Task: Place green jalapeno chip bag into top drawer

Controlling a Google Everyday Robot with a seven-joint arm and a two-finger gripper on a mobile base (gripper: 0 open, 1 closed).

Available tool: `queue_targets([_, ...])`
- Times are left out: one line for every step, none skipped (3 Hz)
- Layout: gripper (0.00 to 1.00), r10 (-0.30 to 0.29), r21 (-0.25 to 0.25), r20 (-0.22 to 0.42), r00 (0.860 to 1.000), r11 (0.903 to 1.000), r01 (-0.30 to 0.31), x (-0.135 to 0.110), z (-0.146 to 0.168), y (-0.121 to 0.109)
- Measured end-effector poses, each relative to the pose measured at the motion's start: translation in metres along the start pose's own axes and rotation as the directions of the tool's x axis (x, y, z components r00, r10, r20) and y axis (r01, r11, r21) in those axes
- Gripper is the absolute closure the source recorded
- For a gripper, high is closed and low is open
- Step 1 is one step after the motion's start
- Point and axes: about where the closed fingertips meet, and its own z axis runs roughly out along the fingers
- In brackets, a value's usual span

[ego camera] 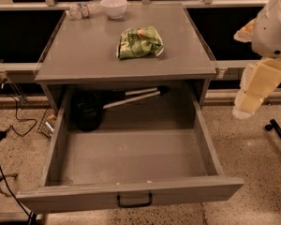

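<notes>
The green jalapeno chip bag lies crinkled on the grey cabinet top, right of its middle. The top drawer below it is pulled fully out, with a small black handle at the centre of its front panel. My gripper, cream-coloured under a white arm, hangs in the air at the right, beside the cabinet's right edge. It is well above the cabinet top's height, well apart from the bag, and holds nothing that shows.
A black ladle with a silver handle lies at the back of the drawer. A white bowl stands and a clear water bottle lies at the cabinet top's far left. Cables trail on the speckled floor at the left.
</notes>
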Motion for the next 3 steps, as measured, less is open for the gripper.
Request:
queue_targets([0.00, -0.037, 0.037, 0.052, 0.998, 0.9987, 0.035, -0.034, 0.007, -0.036])
queue_targets([0.00, -0.059, 0.057, 0.071, 0.996, 0.9968, 0.055, -0.057, 0.015, -0.061])
queue_targets([0.00, -0.128, 0.101, 0.126, 0.984, 0.9881, 0.116, -0.102, 0.036, -0.099])
